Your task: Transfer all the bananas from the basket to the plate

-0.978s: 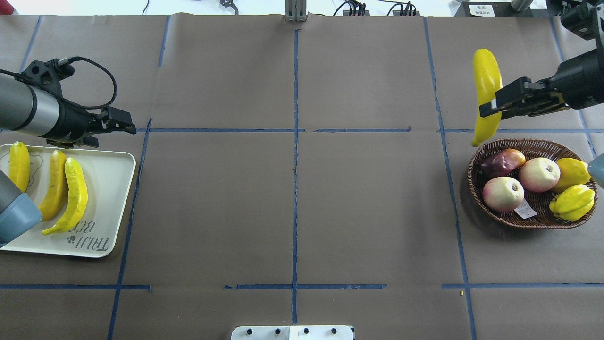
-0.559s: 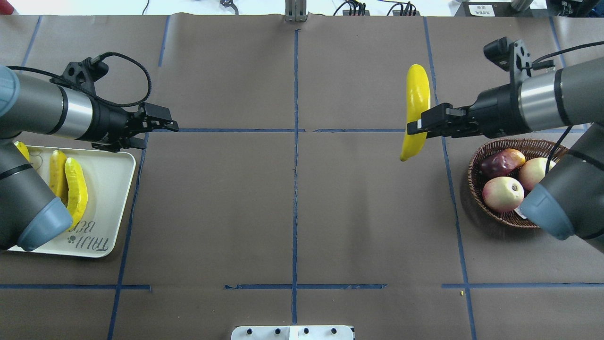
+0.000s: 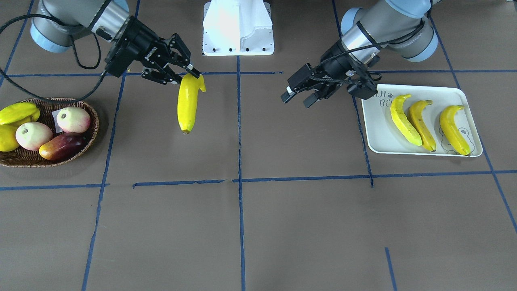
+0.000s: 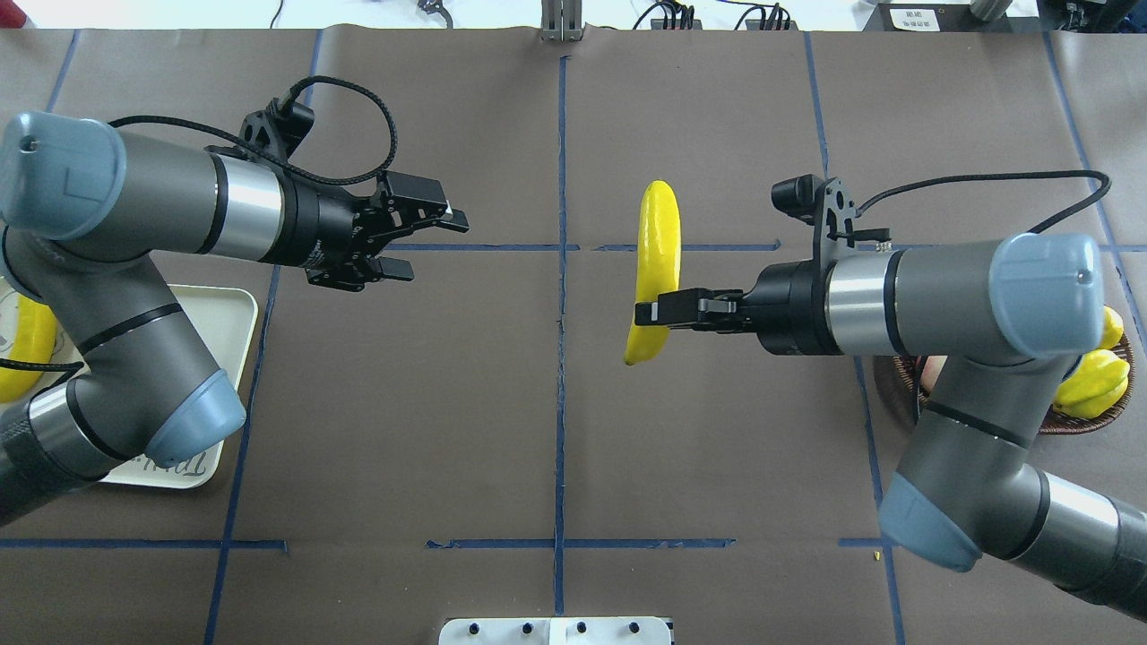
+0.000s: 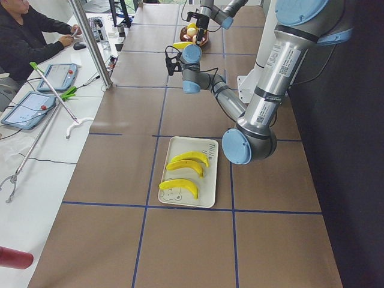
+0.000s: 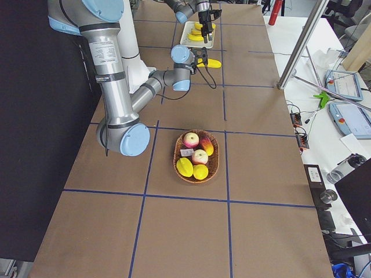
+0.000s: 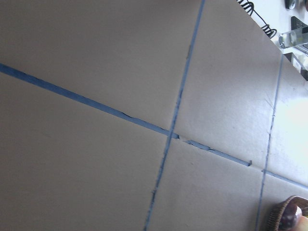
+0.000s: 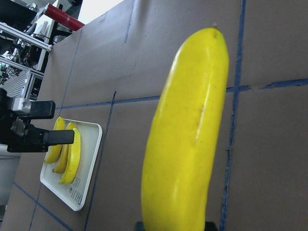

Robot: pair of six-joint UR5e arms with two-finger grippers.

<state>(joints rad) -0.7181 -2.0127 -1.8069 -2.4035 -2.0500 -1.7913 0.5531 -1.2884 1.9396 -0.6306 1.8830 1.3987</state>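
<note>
Plate (image 4: 231, 315) holding three bananas (image 3: 420, 123) at the table's (image 4: 430, 403) left edge, left gripper (image 4: 436, 242) with fingers (image 4: 448, 215) spread, fourth banana (image 4: 659, 251) in the air near the table's centre, pinched at its upper end by the right gripper (image 4: 647, 313), wicker basket (image 3: 24, 163) at the right edge

Plate (image 3: 373, 137): 1. Basket (image 3: 24, 161): 1. Bananas (image 3: 404, 120): 4 in all, 3 on plate, 1 banana (image 3: 187, 103) in the air. Other fruit in basket: 5, being 2 pink apples (image 3: 73, 119), 1 dark red fruit (image 3: 62, 146), 2 yellow fruits (image 3: 18, 112). Arms (image 4: 179, 206): 2. Person (image 5: 24, 36): 1.
</note>
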